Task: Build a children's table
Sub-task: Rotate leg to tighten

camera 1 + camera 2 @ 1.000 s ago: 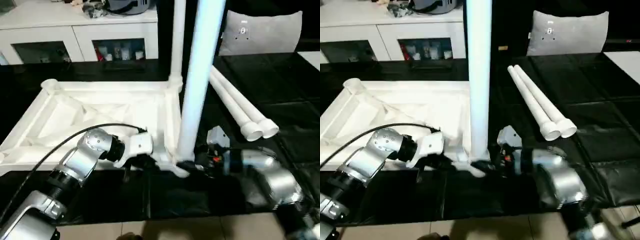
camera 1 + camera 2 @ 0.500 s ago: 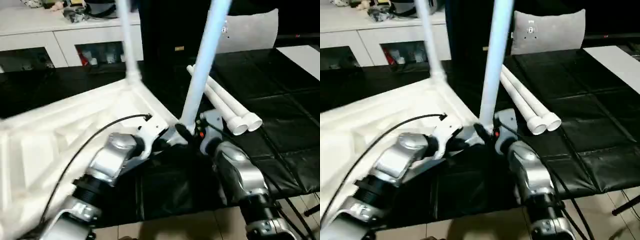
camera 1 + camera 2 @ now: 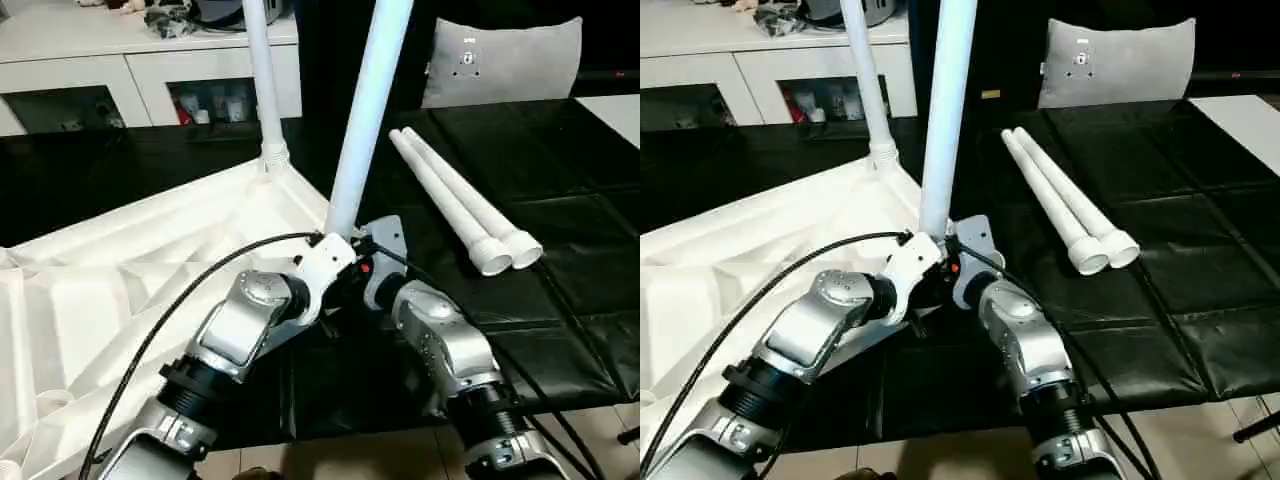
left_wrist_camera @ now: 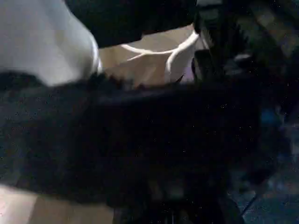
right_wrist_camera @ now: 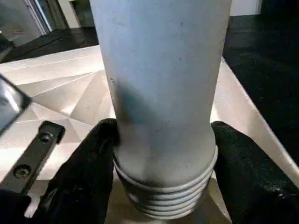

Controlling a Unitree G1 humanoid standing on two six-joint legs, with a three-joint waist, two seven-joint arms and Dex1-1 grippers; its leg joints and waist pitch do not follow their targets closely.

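The right gripper [image 5: 161, 154], fingers [image 5: 88, 163] clamped round the threaded base of a white leg [image 3: 360, 120], holds it at the near corner of the upturned tabletop [image 3: 120, 280], beside the shut, empty left gripper [image 3: 335, 300]; a second leg [image 3: 258, 70] stands socketed, two spare legs [image 3: 455, 205] lie apart.

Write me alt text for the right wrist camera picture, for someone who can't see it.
The right claw grips a white table leg just above its ribbed end, one black finger on each side. Behind the leg lies the white ribbed underside of the tabletop, with dark mat beyond.
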